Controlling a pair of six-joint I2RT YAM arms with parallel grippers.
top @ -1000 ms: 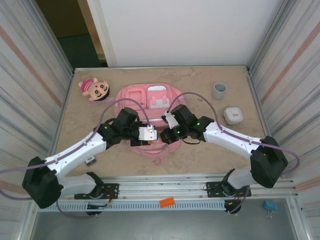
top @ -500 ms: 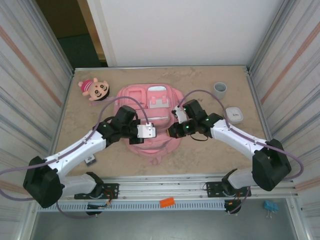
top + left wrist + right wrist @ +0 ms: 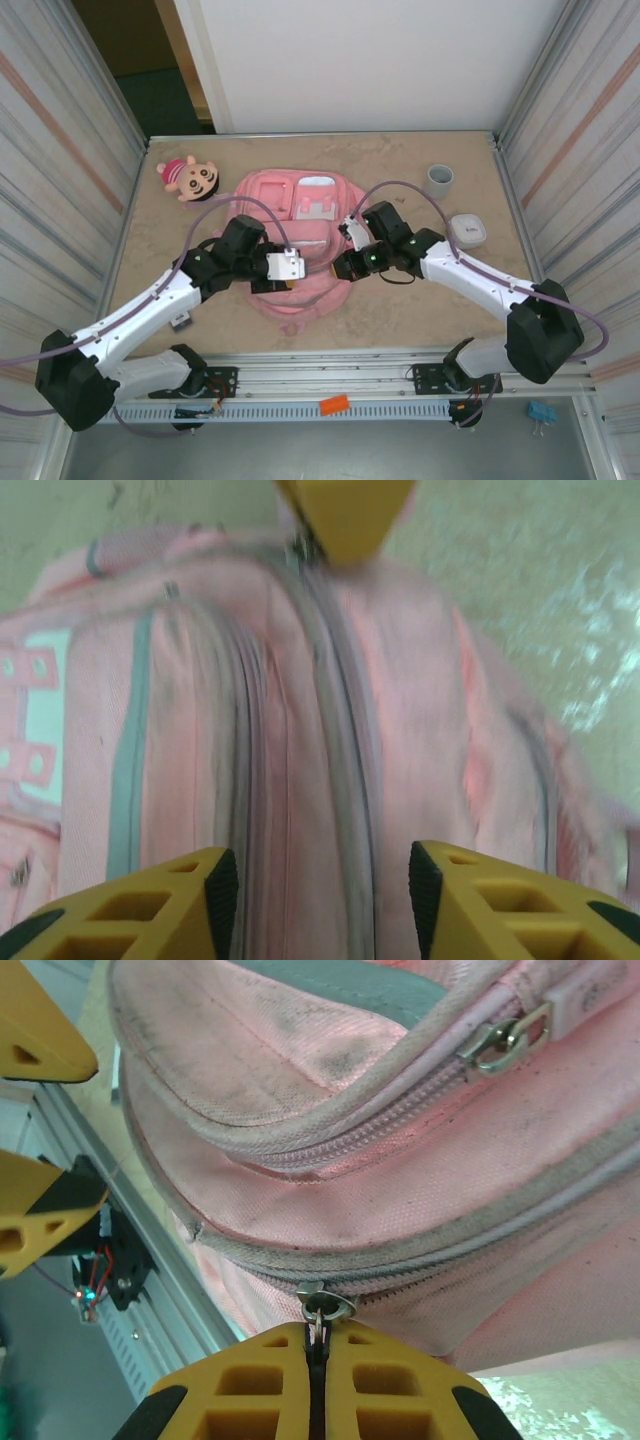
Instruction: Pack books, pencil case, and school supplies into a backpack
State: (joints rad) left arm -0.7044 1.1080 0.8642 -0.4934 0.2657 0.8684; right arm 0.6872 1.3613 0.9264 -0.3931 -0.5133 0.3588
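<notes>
The pink backpack (image 3: 265,192) lies flat mid-table, both arms over its near half. My left gripper (image 3: 297,272) hovers just above the fabric; in the left wrist view it (image 3: 315,900) stands open, its yellow fingers either side of a grey zip line on the backpack (image 3: 300,730), nothing between them. My right gripper (image 3: 342,266) faces it; in the right wrist view it (image 3: 318,1352) is shut on the metal zip pull (image 3: 324,1307) of the backpack's lower zip. The books, pencil case and school supplies are out of view.
A plush doll (image 3: 190,178) lies at the far left. A grey cup (image 3: 438,180) and a small white box (image 3: 466,231) sit at the right. Ribbed metal walls close in both sides. The left gripper's fingers (image 3: 40,1020) are close to the right gripper.
The backpack's near end has shifted a little to the left. My left gripper shut briefly, opened again and drew slightly left. My right gripper, still shut, moved a little right.
</notes>
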